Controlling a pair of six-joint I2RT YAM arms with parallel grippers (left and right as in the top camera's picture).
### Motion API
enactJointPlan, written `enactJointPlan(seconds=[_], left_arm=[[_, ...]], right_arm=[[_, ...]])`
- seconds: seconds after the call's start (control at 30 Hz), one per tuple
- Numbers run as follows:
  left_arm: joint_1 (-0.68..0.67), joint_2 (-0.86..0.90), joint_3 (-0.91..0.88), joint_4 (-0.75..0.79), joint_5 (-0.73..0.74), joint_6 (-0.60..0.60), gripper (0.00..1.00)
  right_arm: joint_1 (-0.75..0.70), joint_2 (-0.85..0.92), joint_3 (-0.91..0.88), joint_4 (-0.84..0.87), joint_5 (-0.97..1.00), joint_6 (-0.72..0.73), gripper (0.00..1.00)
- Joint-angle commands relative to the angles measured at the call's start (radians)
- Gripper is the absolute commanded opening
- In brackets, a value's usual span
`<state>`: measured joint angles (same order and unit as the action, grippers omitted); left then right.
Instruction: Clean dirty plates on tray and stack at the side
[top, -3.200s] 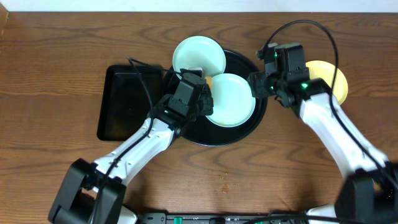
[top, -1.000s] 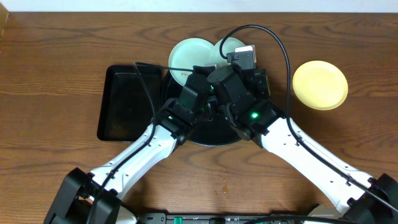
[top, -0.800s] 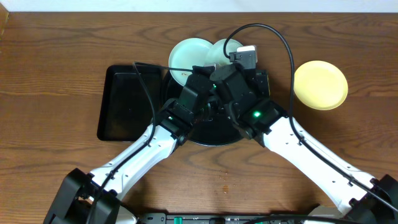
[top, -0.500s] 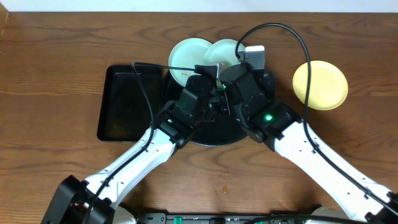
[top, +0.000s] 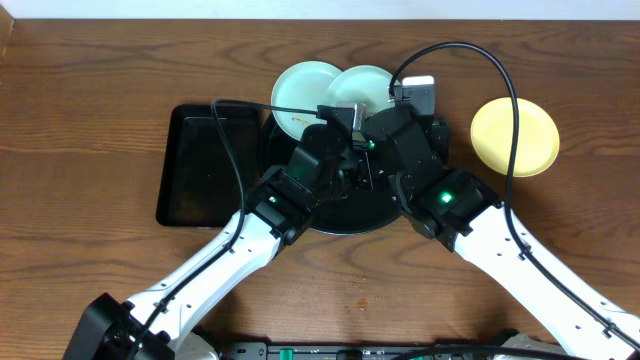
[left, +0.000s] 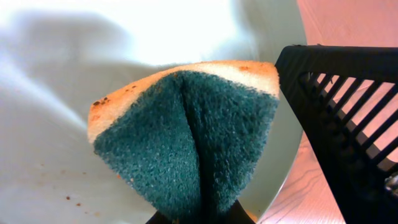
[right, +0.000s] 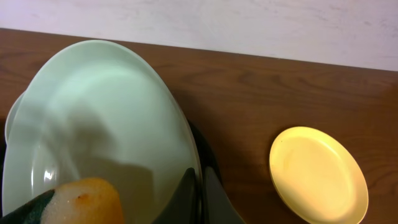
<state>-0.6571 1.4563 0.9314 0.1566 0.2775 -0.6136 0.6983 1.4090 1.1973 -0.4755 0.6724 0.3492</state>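
Yellow plate (top: 514, 136) lies on the desk (top: 100, 60) right of the tray (top: 340, 218), likely done. Right pincer (right: 198, 190) pinches one mint plate (right: 99, 118), tilted over the tray's far rim. Left pincer (left: 196, 218) pinches sponge (left: 186, 137) against it. Smeared mint plate (top: 298, 88) not yet cleaned.

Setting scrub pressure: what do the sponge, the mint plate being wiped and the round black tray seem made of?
The sponge looks like soft orange-tan foam with a coarse green scouring face; its fibrous texture shows. The mint plate is smooth and semi-gloss with soft highlights: likely plastic or melamine, though glazed ceramic is possible. The round black tray is glossy black with reflections, probably plastic or lacquer.
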Motion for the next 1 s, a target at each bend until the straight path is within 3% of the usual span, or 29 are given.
enactJointPlan(seconds=[0.0,0.83,0.97], left_arm=[[0.023,0.093,0.000,-0.028,-0.174,0.019,0.08],[0.094,0.112,0.000,-0.047,-0.219,0.039,0.08],[0.094,0.109,0.000,-0.047,-0.218,0.101,0.08]], right_arm=[[0.050,-0.085,0.029,0.016,-0.177,0.039,0.01],[0.047,-0.207,0.029,-0.024,-0.211,0.029,0.01],[0.003,-0.188,0.028,-0.059,-0.213,0.009,0.04]])
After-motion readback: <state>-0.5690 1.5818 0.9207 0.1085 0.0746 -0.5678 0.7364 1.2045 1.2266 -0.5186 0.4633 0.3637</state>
